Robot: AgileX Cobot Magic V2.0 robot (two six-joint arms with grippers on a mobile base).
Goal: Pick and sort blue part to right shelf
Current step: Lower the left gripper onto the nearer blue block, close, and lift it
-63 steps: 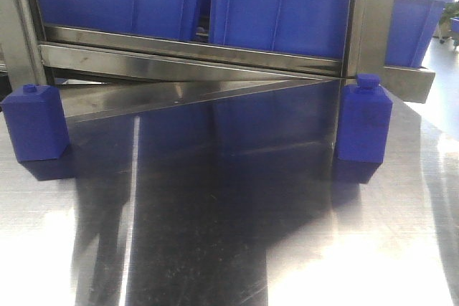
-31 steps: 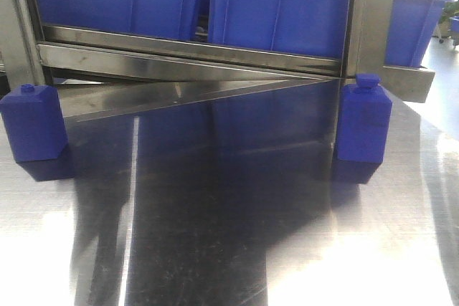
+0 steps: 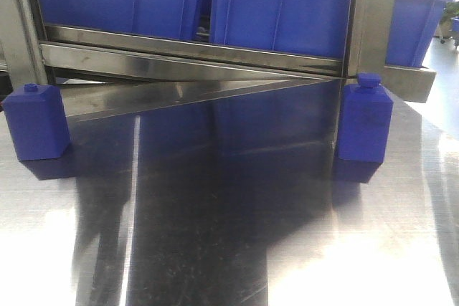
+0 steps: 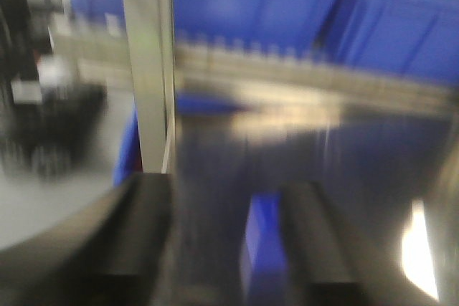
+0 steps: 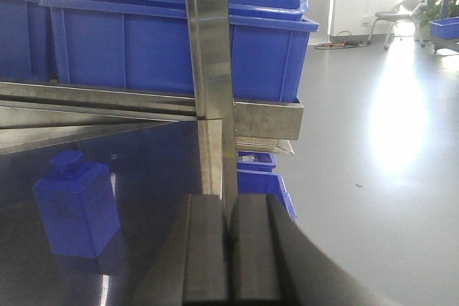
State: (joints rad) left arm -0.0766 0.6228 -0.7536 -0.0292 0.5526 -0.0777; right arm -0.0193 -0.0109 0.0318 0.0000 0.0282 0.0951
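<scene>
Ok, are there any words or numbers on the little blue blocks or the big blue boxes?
None: no word, number or sign can be read anywhere.
On the left blue part: plain, no marks.
On the right blue part: plain too.
On the blue bins: no label shows.
On the shelf rail: bare metal.
The left wrist view is too blurred to read anything.

Right pincer (image 5: 229,209) pressed together, blue part (image 5: 75,209) upright at left, right shelf (image 5: 211,48) ahead
</scene>
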